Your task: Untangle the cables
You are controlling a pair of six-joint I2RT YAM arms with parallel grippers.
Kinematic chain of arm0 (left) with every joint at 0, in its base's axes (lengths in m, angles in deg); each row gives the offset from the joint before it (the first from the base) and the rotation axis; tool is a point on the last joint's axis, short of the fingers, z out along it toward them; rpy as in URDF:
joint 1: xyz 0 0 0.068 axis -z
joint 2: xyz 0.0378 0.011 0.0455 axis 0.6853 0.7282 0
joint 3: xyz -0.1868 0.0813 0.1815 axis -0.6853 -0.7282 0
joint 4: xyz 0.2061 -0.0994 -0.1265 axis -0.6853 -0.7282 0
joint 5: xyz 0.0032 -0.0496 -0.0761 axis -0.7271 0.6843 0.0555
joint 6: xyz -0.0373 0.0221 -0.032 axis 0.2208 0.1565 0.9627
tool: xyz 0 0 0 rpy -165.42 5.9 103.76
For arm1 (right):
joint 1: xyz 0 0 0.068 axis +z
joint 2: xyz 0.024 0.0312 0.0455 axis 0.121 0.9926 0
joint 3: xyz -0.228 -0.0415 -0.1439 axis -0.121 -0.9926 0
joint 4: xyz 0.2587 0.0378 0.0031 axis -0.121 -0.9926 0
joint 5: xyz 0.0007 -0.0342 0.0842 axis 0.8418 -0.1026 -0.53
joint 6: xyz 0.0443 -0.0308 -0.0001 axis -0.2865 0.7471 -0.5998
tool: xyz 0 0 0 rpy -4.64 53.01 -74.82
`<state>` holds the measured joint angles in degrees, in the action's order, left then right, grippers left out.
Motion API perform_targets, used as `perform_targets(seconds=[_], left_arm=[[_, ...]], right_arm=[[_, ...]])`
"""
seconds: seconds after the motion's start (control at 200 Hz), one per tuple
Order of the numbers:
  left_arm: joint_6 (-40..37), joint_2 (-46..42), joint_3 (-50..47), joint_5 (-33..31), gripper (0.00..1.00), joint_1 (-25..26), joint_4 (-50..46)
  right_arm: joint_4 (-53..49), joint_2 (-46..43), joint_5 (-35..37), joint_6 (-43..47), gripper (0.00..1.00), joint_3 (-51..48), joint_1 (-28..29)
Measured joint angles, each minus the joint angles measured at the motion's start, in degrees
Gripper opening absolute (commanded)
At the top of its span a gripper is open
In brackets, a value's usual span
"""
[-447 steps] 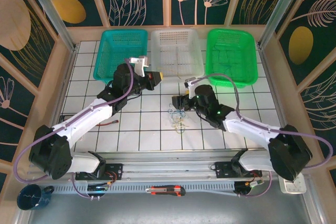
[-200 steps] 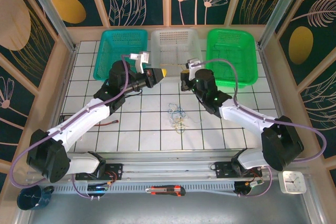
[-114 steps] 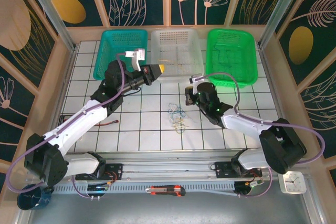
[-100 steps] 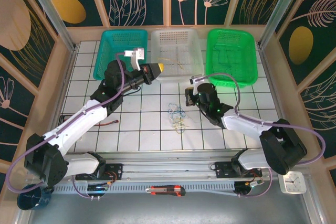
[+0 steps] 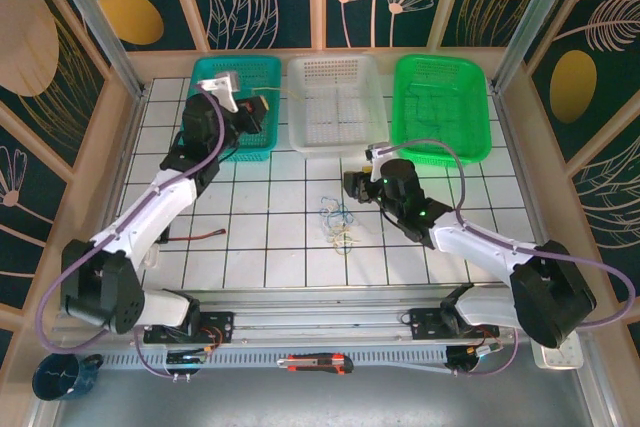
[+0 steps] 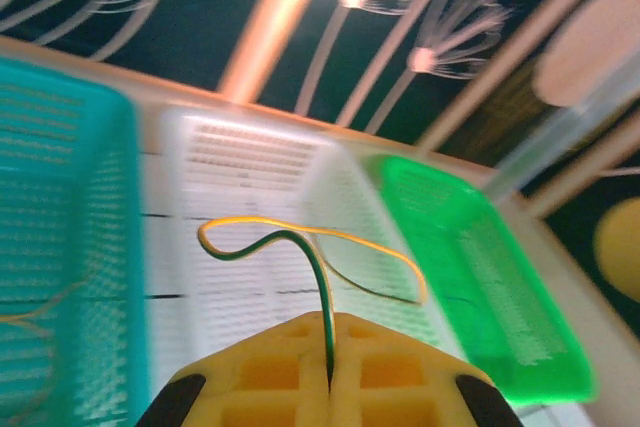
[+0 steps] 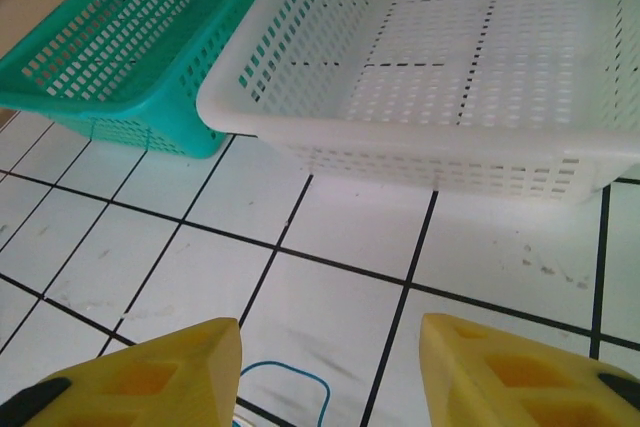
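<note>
White tiles cover the desk (image 5: pixel 270 247), and the cables (image 5: pixel 338 222) lie tangled near the white basket (image 5: pixel 335 102), on its near side. The yellow-green cable (image 6: pixel 300 242), pinched in the fully closed left tool (image 6: pixel 330 347) to the left of that basket, could slip from so thin a grip. The right tool (image 7: pixel 330 347) hovers empty before the basket, jaws roughly half apart above a blue loop (image 7: pixel 290 375). Closing there might catch several strands at once.
</note>
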<state>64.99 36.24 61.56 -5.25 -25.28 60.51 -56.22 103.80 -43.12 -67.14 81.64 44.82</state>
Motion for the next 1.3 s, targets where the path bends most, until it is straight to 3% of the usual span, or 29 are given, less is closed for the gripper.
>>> perform_targets(seconds=[0.185,0.355,0.465,0.651,0.896,1.076,1.296], left_arm=[[-1.6,8.2,3.8,-0.4,0.00,-7.8,-1.2],[-3.8,16.9,9.6,-1.7,0.00,-12.0,-2.3],[-6.0,22.6,14.4,-2.8,0.16,-13.2,-4.0],[-9.3,27.1,19.0,-3.3,0.62,-14.0,-7.6],[-10.0,25.6,20.5,-1.2,0.98,-14.0,-8.8],[-7.7,19.7,16.6,5.0,0.99,-14.0,-6.5],[-0.9,7.4,0.7,10.7,0.99,-12.5,4.6]], right_arm=[[-3.3,-0.9,-2.0,-2.8,0.54,0.0,0.1],[-4.9,-3.3,-2.8,-5.1,0.55,-1.5,0.6],[-6.2,-4.5,-2.8,-6.4,0.55,-2.6,1.0],[-8.9,-5.8,-2.6,-8.0,0.59,-3.4,1.2],[-12.7,-7.3,-0.1,-10.7,0.64,-3.4,1.2],[-16.7,-8.1,1.8,-15.6,0.68,-3.4,1.2],[-20.2,-11.6,2.6,-23.5,0.68,-5.2,0.9]])
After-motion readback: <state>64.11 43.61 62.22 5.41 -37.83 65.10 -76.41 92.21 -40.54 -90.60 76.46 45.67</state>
